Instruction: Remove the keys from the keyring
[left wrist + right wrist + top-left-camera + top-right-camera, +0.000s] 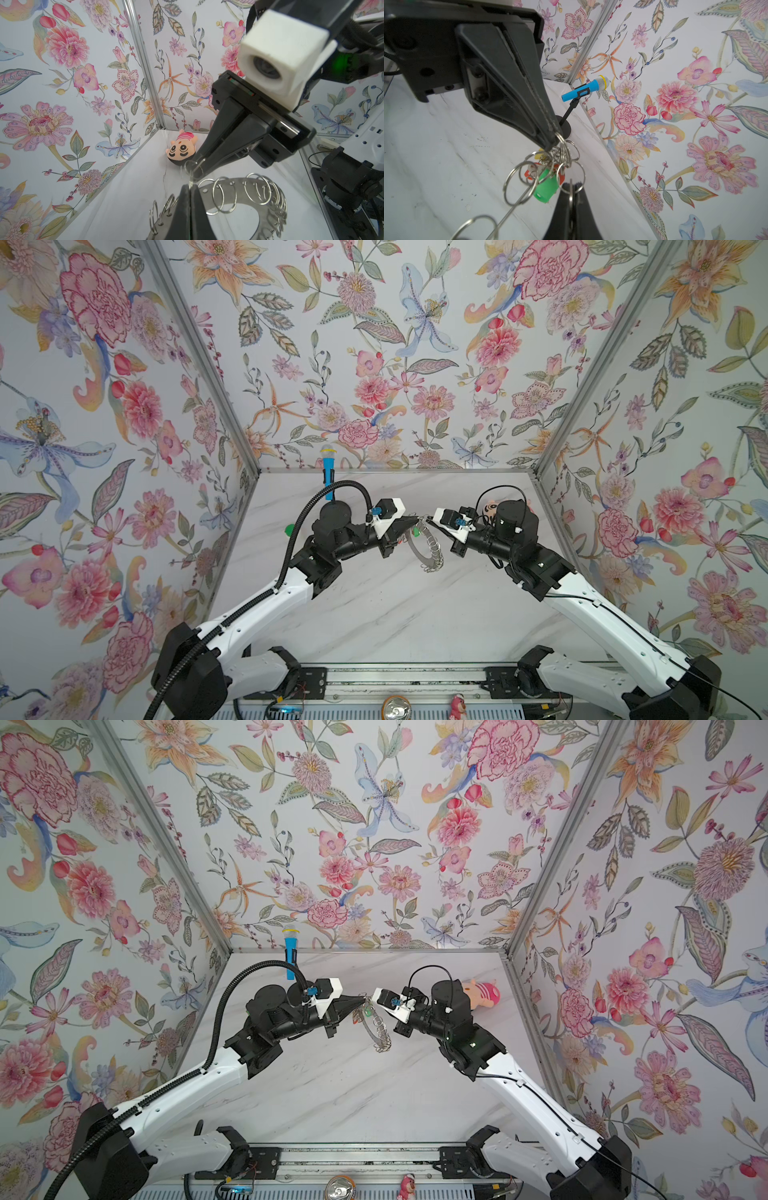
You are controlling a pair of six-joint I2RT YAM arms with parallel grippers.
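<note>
Tabletop [374,614] lies beneath the keyring [239,188], which hangs in mid-air over its far middle. We see left gripper [190,188] and right gripper [571,187] both clamped on its wire loops [279,204]; keys [545,188] dangle beside them. A slipped loop, we judge, leaves the keyring in the other gripper.

Count. Claws: 2, left claw [417,520] and right claw [428,519]. Keyring [241,193]: 1, below both claws. Wire loops [277,200]: many (overlapping, no exact count). Keys [545,187], hanging below left claw: number unclear; colours seen: green 1, red 2 patches. Toy microphone [328,460]: 1, beyond left claw. Plush doll [484,992]: 1, beyond right claw.
</note>
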